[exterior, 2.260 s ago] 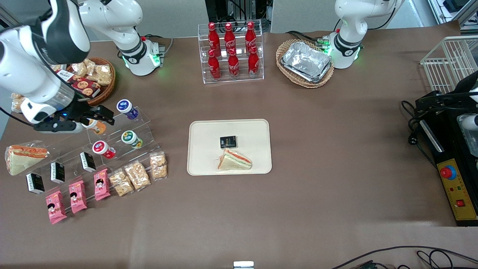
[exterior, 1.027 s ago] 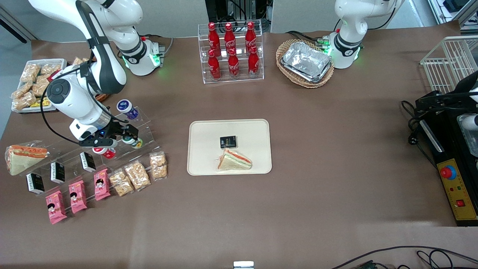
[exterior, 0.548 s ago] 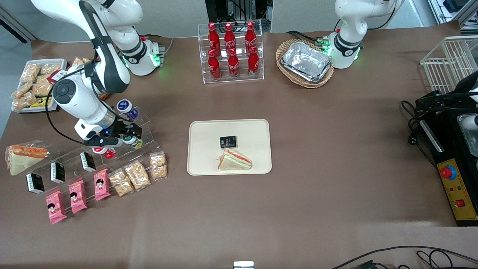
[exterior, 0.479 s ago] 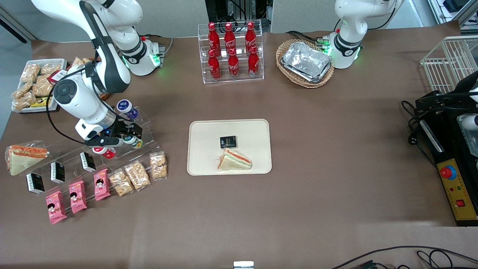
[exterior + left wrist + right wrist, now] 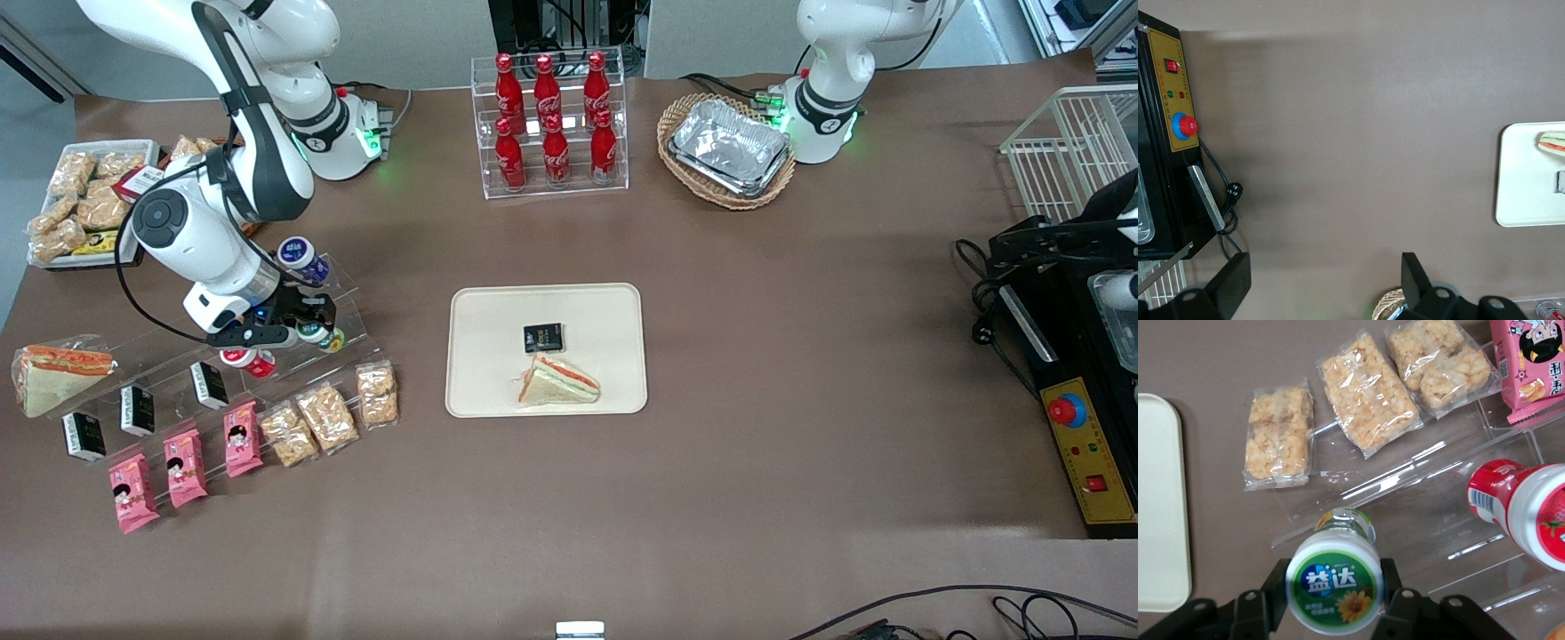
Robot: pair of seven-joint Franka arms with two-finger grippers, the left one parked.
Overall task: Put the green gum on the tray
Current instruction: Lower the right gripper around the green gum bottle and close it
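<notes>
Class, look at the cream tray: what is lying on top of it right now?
On the tray lie a wrapped sandwich and a small black packet. The green gum sits between the pincer fingers at the clear rack.

Right arm folded over the working arm's end of the desk, elbow raised, wrist angled down. Pincer (image 5: pixel 307 327) low at the clear stepped rack, its two black fingers (image 5: pixel 1273 592) standing apart on either side of the green gum (image 5: pixel 1333 587), flanking the lid, contact hard to judge.
</notes>
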